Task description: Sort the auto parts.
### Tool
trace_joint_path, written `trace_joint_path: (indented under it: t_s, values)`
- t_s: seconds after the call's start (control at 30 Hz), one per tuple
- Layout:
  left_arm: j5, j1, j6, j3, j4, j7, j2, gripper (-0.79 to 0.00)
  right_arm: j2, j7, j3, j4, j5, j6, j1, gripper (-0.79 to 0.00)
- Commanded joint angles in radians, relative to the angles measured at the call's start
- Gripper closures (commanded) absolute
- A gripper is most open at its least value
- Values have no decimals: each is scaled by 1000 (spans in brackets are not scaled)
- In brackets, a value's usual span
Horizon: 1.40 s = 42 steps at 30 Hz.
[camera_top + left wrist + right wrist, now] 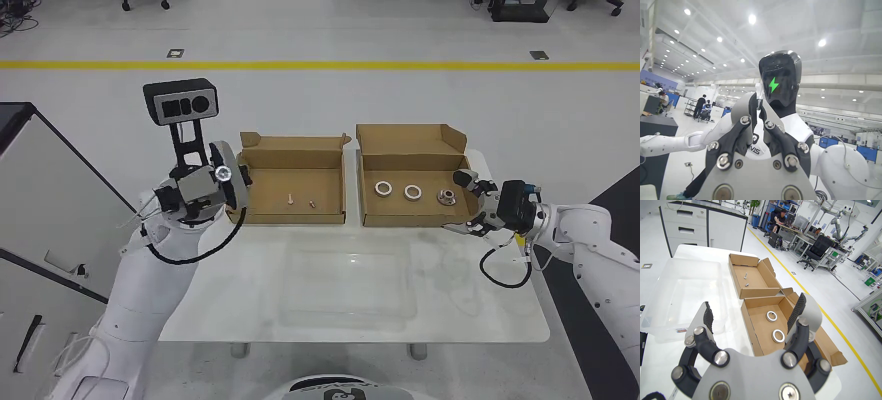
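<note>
Now my left tool [758,108] pinches a bolt [759,100] aloft beside the bolt box [290,152], right tool [753,305] gaping wide, so next I'd carry it over that box and let go.

— Where are the boxes?
— Side by side along the table's [480,300] far edge. The left box [292,150] holds two bolts [290,197]; the right box [410,140], two rings [383,188] with a third part [447,196] to their right.
— The bin [350,285]?
— Before them, toward the near edge.
— Anything else?
— A held bolt [759,98] in the left gripper [757,105], over the far-left corner.
</note>
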<state>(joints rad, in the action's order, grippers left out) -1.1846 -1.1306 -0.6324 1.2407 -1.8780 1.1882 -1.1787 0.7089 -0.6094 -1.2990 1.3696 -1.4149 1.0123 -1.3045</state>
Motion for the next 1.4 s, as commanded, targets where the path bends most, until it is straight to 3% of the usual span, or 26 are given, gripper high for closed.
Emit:
trace_joint_path:
  t_s: [0.0,0.27,0.4,0.63,1.0,1.37]
  values:
    - [18,-3,7,11,4,6,-5,0,0,-1,0,0,0,0,0,-785]
    - [157,-15,-5,34,23,-6,-23,0,0,-1,0,0,0,0,0,-785]
    - [285,-20,-16,45,51,-16,-23,0,0,-1,0,0,0,0,0,-785]
    - [358,-27,-29,45,55,-29,-23,0,0,-1,0,0,0,0,0,-785]
    - [125,-27,17,25,28,16,-35,0,0,-1,0,0,0,0,0,-785]
    - [159,-25,24,43,26,16,-36,0,0,-1,0,0,0,0,0,-785]
